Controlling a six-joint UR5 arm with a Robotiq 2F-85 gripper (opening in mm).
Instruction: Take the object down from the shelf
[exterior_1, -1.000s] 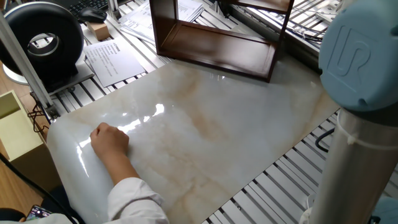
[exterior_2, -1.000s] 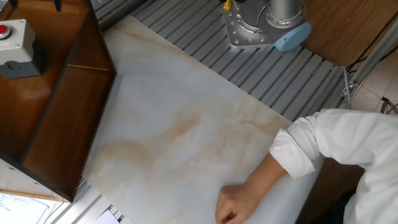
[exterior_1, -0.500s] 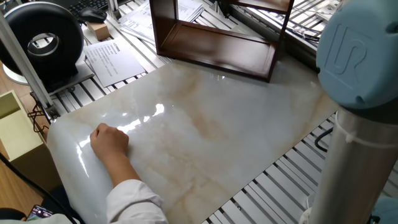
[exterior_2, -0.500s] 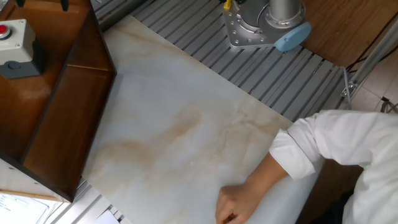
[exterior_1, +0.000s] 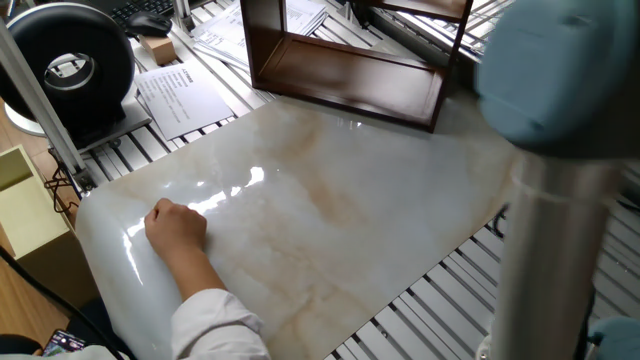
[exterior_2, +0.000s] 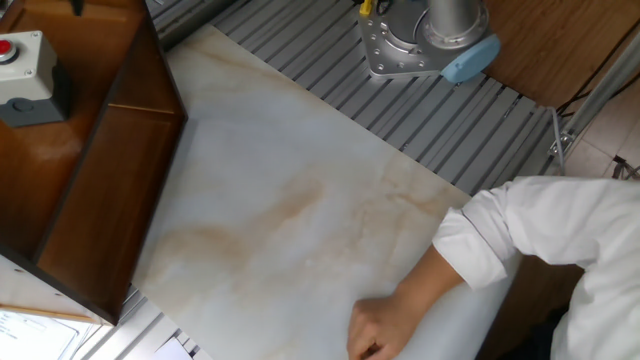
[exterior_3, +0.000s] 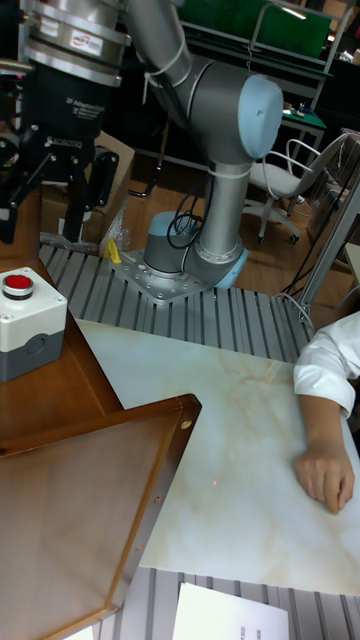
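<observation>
The gripper (exterior_3: 45, 185) hangs above the far left of the shelf (exterior_3: 90, 470), fingers spread and empty, probably lining up over the shelf top. There sits a grey box with a red button (exterior_3: 28, 320), seemingly the object. A person's hand (exterior_3: 322, 478) rests on the worktop (exterior_3: 235, 480), well clear.

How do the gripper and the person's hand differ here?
The gripper hangs in the air near the shelf, jaws apart; the person's hand rests on the marbled slab, curled into a fist. The gripper is black; the hand is bare skin. Neither visibly holds anything.
</observation>
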